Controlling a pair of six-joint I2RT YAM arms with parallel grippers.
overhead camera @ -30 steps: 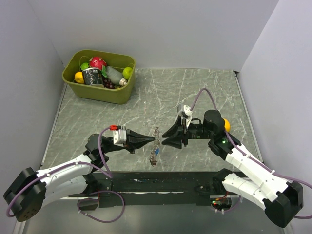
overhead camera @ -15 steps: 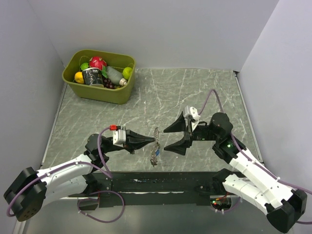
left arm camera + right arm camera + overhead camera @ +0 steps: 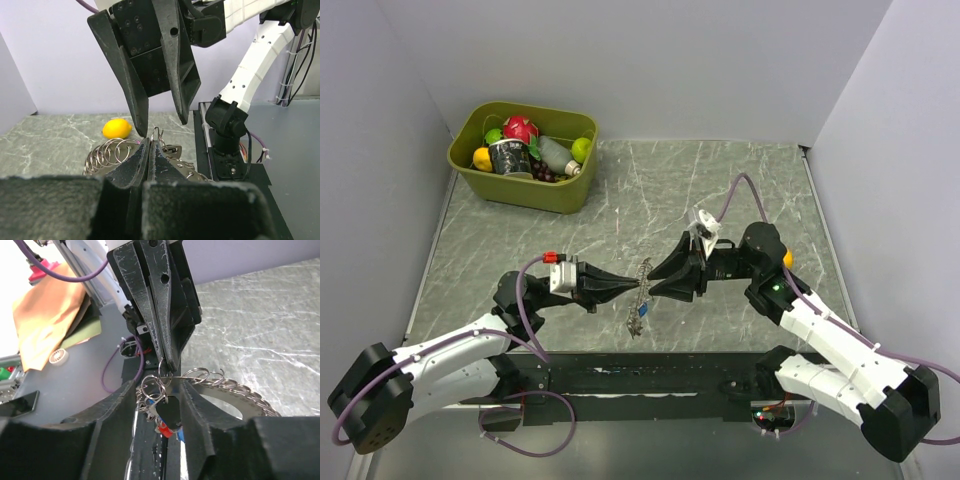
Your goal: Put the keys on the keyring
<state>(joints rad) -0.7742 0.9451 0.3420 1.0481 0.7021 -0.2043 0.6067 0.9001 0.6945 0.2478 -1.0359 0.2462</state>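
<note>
Keys (image 3: 641,311) hang in a small bunch just toward 6 o'clock of the bench (image 3: 720,190) centre. They sit under the keyring (image 3: 162,368), which my left pincer (image 3: 636,288) pinches, its jaws pressed together on the wire as it reaches in from 9 o'clock. My right pincer (image 3: 653,285) comes in from 3 o'clock with its jaws half spread astride the bunch, gripping nothing that I can see. A black key head (image 3: 169,412) sits in the gap between them.

To do this well, I judge I should close the right side on one key head only, square to its flat faces. The left should hold steady while I feed that key's hole onto the ring slowly. The chain of linked rings (image 3: 225,382) lying beside it could snag.

I count two pincers, one held keyring and one chain. I can tell three key heads apart: one black, one red, one blue; others may be hidden. One lemon (image 3: 117,128) lies toward 3 o'clock, and one green bin (image 3: 535,195) stands at 11 o'clock.
</note>
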